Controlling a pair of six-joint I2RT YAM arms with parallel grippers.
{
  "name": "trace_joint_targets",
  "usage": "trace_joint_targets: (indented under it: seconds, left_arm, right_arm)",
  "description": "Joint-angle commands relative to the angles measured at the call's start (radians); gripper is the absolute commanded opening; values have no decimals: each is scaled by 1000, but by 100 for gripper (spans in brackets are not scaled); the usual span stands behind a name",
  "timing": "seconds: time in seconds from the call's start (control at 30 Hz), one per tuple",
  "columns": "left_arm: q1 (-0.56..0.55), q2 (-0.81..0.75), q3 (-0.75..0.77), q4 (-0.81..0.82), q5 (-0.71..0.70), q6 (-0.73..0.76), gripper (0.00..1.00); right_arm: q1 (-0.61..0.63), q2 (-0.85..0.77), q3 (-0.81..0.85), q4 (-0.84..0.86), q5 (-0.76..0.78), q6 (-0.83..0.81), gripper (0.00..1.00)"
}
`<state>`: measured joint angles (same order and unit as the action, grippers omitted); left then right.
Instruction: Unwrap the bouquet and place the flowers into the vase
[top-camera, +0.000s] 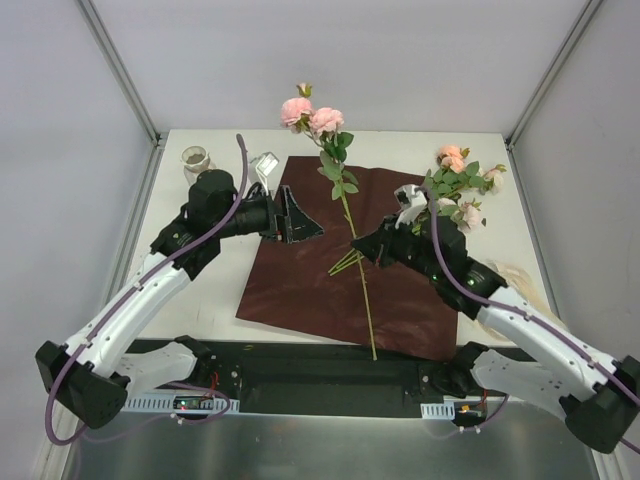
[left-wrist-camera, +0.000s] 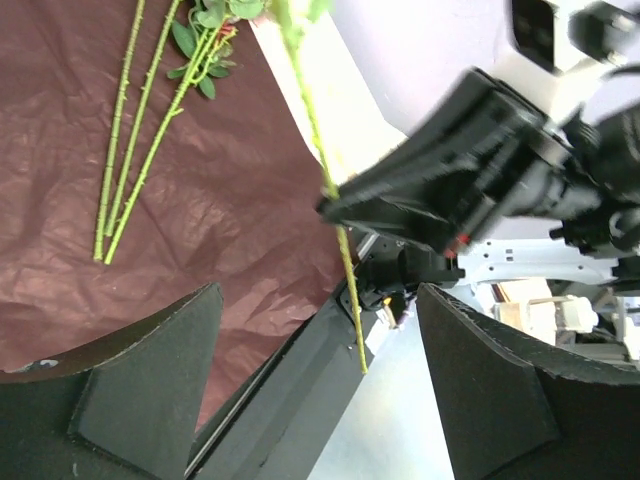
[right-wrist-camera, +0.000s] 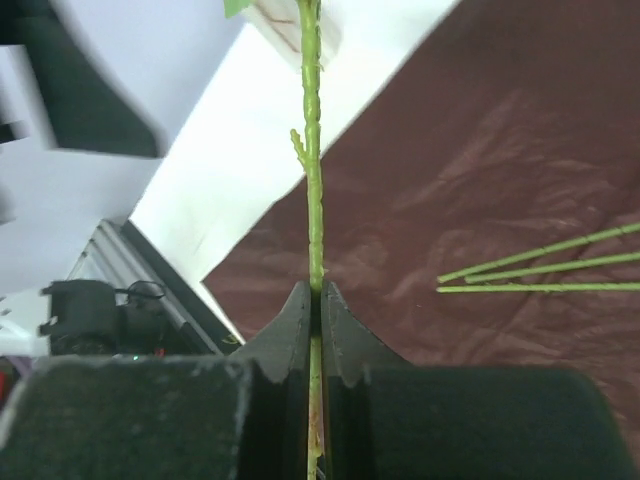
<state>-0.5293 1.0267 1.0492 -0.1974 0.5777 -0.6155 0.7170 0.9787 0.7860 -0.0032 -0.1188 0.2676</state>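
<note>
Right wrist: right jaws clamp stem (right-wrist-camera: 313, 200); left jaws wide.

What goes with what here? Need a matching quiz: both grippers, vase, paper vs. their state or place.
Things:
1. left gripper
2. right gripper
3. vase
4. paper

State or place:
A. spread flat on the table, under loose stems
B. shut on a rose stem
C. upright at the far left corner, off the paper
D. open, gripping nothing

Pairs: 1-D, 2-B, 3-C, 4-A
</note>
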Motion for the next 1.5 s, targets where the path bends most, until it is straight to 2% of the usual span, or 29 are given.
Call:
trace_joint_targets:
  seconds: [0.0, 0.27, 0.6, 0.73, 0.77, 0.83, 0.87, 0.9, 0.97, 1.0, 1.07, 1.1, 1.17, 1.2, 1.3, 1.33, 1.37, 1.47]
  left_arm:
    - [-6, 75, 55, 124, 102, -75, 77]
    - [-87, 127, 100, 194, 76, -79, 76]
    - [-124, 165, 115, 231, 37, -84, 49]
    - [-124, 158, 127, 231, 22, -55, 25]
    - [-124, 156, 130, 231, 14, -46, 14]
    - [-124, 142, 140, 228, 1, -4, 2]
    - [-123, 135, 143, 225, -12, 12, 0]
    - [-123, 127, 147, 220, -47, 57, 0]
    - [-123, 105, 182, 161, -96, 118, 0]
    - [-121, 101, 201, 133, -164, 191, 0]
    - [-115, 95, 271, 47, -263, 290, 0]
    - [-98, 92, 296, 30, -357, 313, 0]
    - [-74, 92, 366, 6, -442, 379, 0]
    - [-48, 98, 420, 1, -529, 407, 0]
    - [-32, 122, 517, 0, -686, 564, 0]
    - [-18, 147, 585, 1, -785, 601, 0]
    - [-6, 162, 621, 3, -821, 669, 0]
    - [78, 222, 759, 3, -907, 721, 0]
  right_arm:
    - [78, -126, -25, 78, 70, -51, 1]
    - [189, -160, -13, 32, 99, -80, 1]
    - [292, -140, 32, 14, 165, -146, 1]
    - [317, -126, 51, 8, 179, -174, 1]
    - [321, -123, 58, -16, 180, -180, 1]
    - [328, -106, 88, -63, 192, -195, 11]
    - [329, -101, 99, -81, 202, -208, 18]
    - [329, -95, 110, -124, 214, -214, 29]
    - [328, -81, 140, -174, 298, -214, 36]
    - [329, -80, 151, -226, 333, -212, 43]
    - [329, -84, 163, -273, 436, -205, 52]
    - [329, -89, 164, -306, 470, -200, 55]
    - [329, -112, 159, -342, 554, -192, 58]
    - [329, -123, 157, -351, 574, -186, 61]
    - [328, -153, 151, -379, 622, -176, 61]
    - [328, -163, 151, -386, 628, -173, 61]
    - [328, -166, 153, -402, 630, -169, 61]
    - [328, -175, 151, -431, 631, -153, 61]
